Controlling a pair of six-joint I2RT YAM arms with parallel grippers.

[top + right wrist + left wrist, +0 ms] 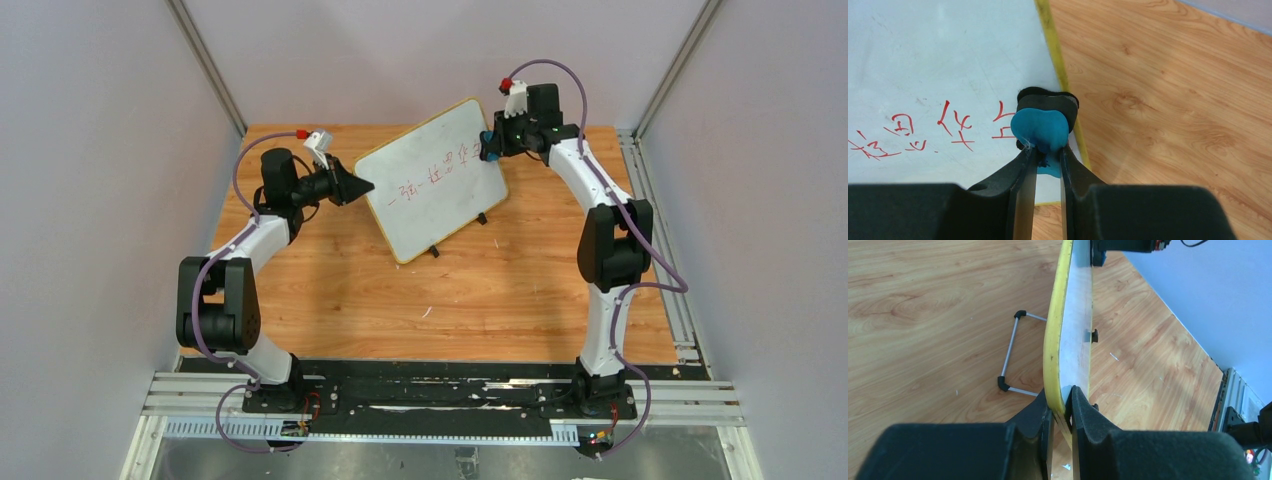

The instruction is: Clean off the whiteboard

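1. Whiteboard position. The whiteboard (432, 178) stands on the bench (400, 300), midway between the left and right edges and closer to the far edge than to the near one. It is turned at an angle to the bench edges, so that 1 rounded corner points toward the near edge. It leans back on a wire stand (1010, 352), and 2 small black feet (434, 251) show along its lower edge.

2. Board surface. Red handwriting (440, 172) runs in 1 line across the white face, up to the edge nearest my right arm. The strokes closest to that edge are partly hidden by the eraser in the right wrist view; what the characters say I cannot tell.

3. Left tool. My left tool (1062, 400) is closed on the board's edge. 1 finger bears on the yellow frame (1050, 340) at the back, the other on the white face. In the top view the grip sits on the board's left edge.

4. Right tool. My right tool (1048, 155) is clamped on a blue eraser (1040, 127) with a black backing. The eraser lies against the white face just inside the frame on the right edge, over part of the last red character.
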